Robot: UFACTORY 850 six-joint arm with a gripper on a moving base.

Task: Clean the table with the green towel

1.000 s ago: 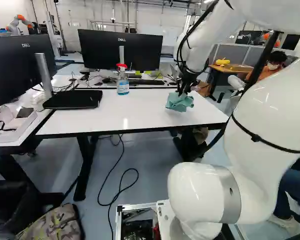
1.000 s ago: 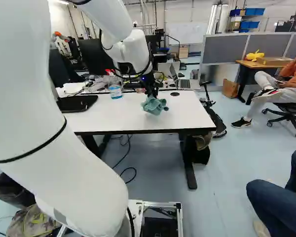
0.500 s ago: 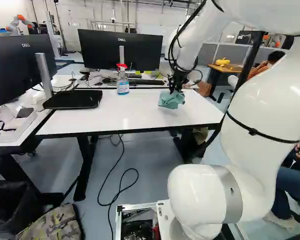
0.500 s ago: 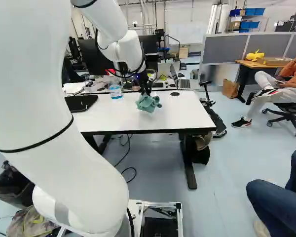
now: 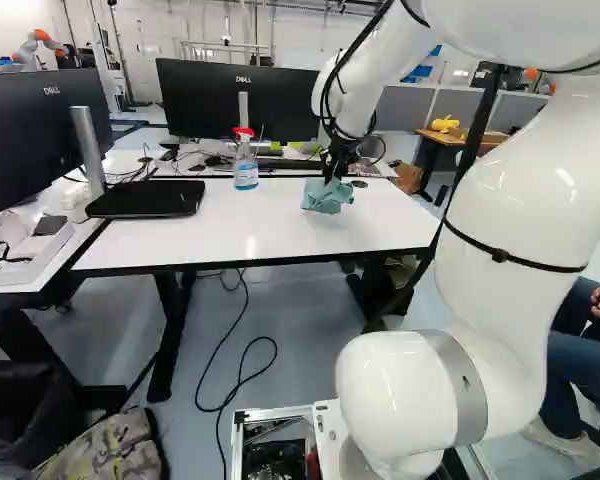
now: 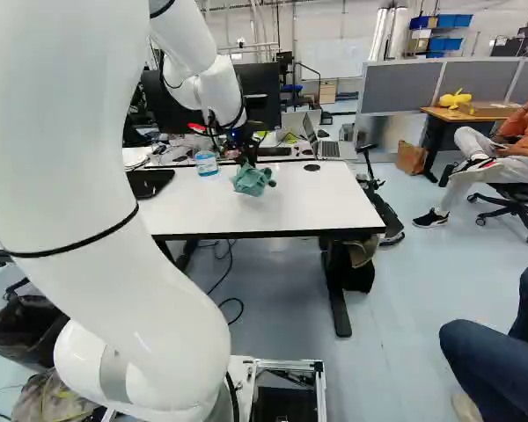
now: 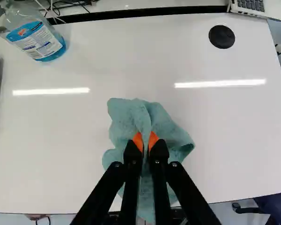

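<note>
White table point(image 5: 235, 232) | green towel point(image 7: 124, 123), long axis fore-and-aft | hand point(image 5: 332, 177) pinching its folds

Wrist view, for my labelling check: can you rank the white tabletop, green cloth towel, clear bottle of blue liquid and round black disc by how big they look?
1. White tabletop
2. Green towel
3. Clear bottle, visible part only
4. Black disc

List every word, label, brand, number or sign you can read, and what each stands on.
Middle monitor and monitor at the left of the left base view: a brand mark each, name withheld.
Label on the bottle: print too small and blurred.
Laptop keys: too small.
Green towel: none visible.
</note>
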